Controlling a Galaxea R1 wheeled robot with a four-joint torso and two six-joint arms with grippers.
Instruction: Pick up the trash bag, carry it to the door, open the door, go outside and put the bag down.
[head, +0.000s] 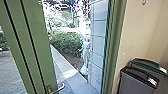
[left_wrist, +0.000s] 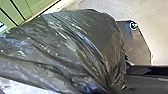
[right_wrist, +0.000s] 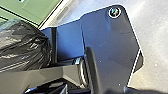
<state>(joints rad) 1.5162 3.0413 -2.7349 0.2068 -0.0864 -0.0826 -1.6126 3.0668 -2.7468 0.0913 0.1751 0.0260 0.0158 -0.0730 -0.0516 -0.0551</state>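
- One black bag (left_wrist: 82, 42) bulges close to your left wrist camera; you cannot tell either end effector's grip.
- One open door (head: 37, 50), one handle (head: 58, 88).
- Two bins (head: 137, 81) indoors.

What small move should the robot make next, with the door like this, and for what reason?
Probably ease slowly forward through the gap: the green door appears open onto the path, and the trash bag looms close in both wrist views. Slowly, because a statue stands outside.
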